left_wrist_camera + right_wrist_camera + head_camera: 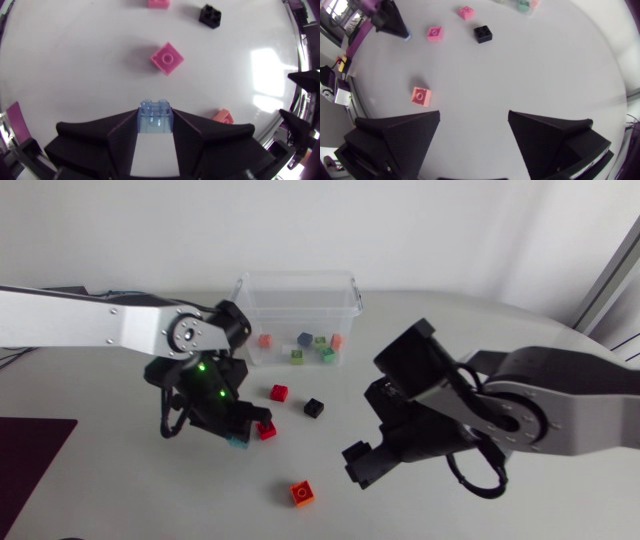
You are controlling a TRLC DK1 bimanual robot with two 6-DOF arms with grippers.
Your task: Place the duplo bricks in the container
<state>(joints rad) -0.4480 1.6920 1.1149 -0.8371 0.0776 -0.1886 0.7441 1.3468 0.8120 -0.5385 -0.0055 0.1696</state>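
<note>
L gripper (155, 128) sits low over the worktop (120, 490), left of centre. Its fingers press a pale blue brick (155, 114) from both sides, so the gap is narrow and the brick is pinched at the tips. Can't tell if the brick is off the surface. Just beside it lies a red brick (266, 430). A 2nd red brick (279, 392) and a black brick (314, 407) lie further toward the container (296, 278). An orange brick (301, 493) lies apart, nearer the front edge. Container stands at the back, approx. mid-worktop, w/ several small bricks inside. R gripper (474, 118) hovers right of the orange brick, fingers spread wide, nothing between them.

Step in hand, as I read it: picking the blue brick, grasp made. Next move needs a lift clear of the neighbouring red brick, then a carry over the container's near wall and release inside. That leaves 4 loose bricks.

Hard to make out: container contents — blurred behind the clear wall, count unsure. In the head view the L fingers are mostly hidden under the arm. In the left wrist view the fingers cover the blue brick's sides.
</note>
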